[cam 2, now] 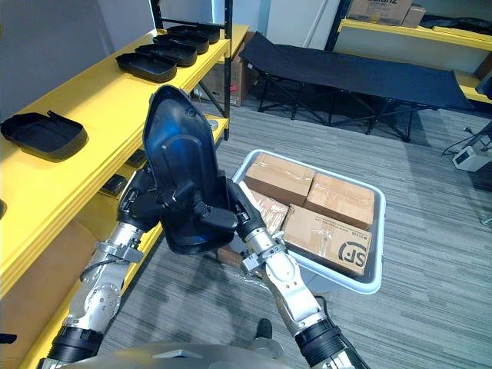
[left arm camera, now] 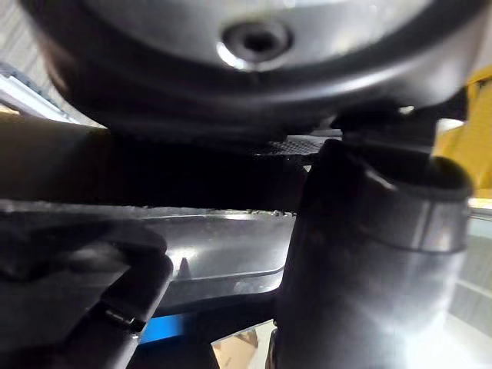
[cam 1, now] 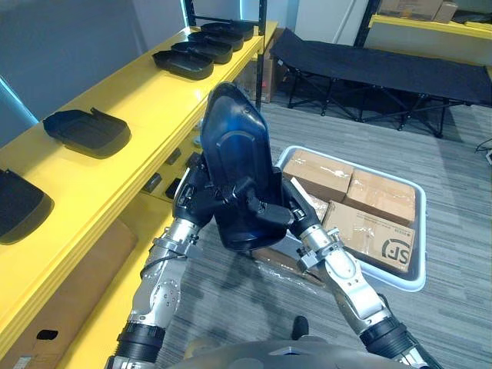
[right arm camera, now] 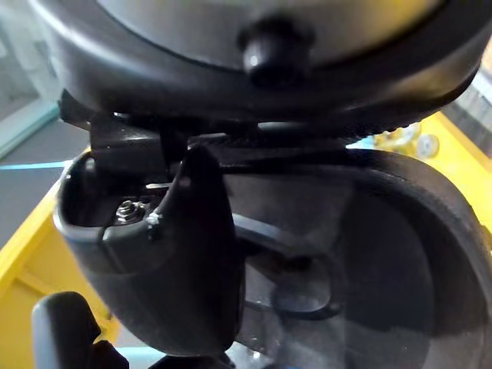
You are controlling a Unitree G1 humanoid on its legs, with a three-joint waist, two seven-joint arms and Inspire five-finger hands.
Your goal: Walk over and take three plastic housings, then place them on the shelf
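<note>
I hold one black plastic housing (cam 1: pixel 234 154) upright at the centre of the frame. My left hand (cam 1: pixel 194 196) is open against its left edge and my right hand (cam 1: pixel 270 209) grips its lower right, the fingers curled onto it. Other housings (cam 1: pixel 86 132) lie along the yellow shelf (cam 1: pixel 154 104) at upper left. A bin (cam 1: pixel 421 231) of cardboard boxes (cam 1: pixel 380 196) sits at right.

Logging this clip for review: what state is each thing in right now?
housing: held upright, not yet on the shelf
right hand: shut on the housing
left hand: against the housing, open
other housings: lying flat on the shelf
boxes: closed, in the bin
cot: unfolded
</note>
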